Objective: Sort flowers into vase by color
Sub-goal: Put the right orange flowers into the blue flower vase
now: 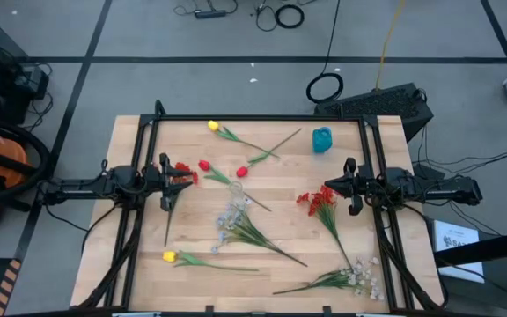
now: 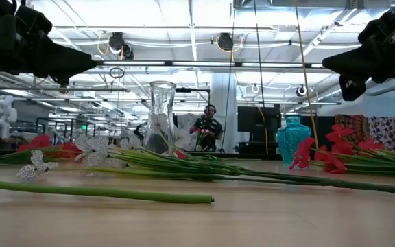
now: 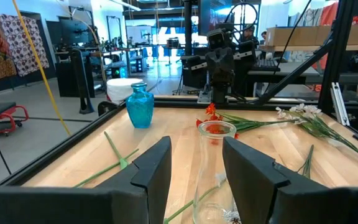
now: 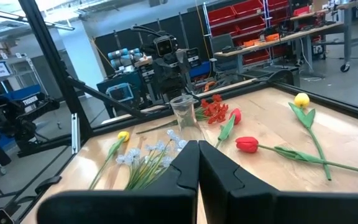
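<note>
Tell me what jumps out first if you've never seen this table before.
Loose flowers lie scattered across the wooden table: a red cluster near the right tool, yellow tulips at the far and near edges. A teal vase stands at the far right, a clear glass vase mid-table.
</note>
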Tool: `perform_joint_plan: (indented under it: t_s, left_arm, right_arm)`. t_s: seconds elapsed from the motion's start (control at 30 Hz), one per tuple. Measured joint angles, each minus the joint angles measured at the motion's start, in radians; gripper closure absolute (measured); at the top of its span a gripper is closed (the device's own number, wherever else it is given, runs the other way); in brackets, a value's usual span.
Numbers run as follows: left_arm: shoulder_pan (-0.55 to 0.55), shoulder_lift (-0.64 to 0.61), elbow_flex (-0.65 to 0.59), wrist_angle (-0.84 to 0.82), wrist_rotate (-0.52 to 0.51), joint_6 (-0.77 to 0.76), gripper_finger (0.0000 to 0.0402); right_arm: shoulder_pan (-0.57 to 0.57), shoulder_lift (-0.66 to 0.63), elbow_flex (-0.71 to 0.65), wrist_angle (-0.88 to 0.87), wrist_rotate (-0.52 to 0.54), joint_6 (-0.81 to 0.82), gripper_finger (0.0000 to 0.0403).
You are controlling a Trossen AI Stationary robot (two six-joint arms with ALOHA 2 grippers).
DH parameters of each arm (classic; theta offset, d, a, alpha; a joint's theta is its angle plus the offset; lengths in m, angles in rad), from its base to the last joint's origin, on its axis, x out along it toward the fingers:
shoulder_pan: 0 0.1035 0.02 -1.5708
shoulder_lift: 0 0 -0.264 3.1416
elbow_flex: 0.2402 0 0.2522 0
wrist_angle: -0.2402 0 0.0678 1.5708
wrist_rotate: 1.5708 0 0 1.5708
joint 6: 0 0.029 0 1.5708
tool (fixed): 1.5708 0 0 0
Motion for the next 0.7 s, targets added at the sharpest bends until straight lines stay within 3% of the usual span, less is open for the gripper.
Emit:
perform_joint_plan:
  t_s: [0.23,0.37,0.53,0.7]
  left_arm:
    - [0.0,0.0,0.0,0.0,0.0,0.0,0.0252]
    - [0.0,0.0,0.0,0.0,0.0,0.0,0.0252]
    - [0.0,0.0,0.0,0.0,0.0,0.0,0.0252]
    - [0.0,0.0,0.0,0.0,0.0,0.0,0.0252]
  right_arm:
    - [0.0,0.022,0.012,-0.019,0.008,0.215,0.0403]
    - [0.002,0.104,0.072,-0.044,0.106,0.233,0.0403]
    - [0.002,0.306,0.232,-0.176,0.3,0.258,0.0403]
    - [0.002,0.592,0.472,-0.484,0.358,0.354,0.0403]
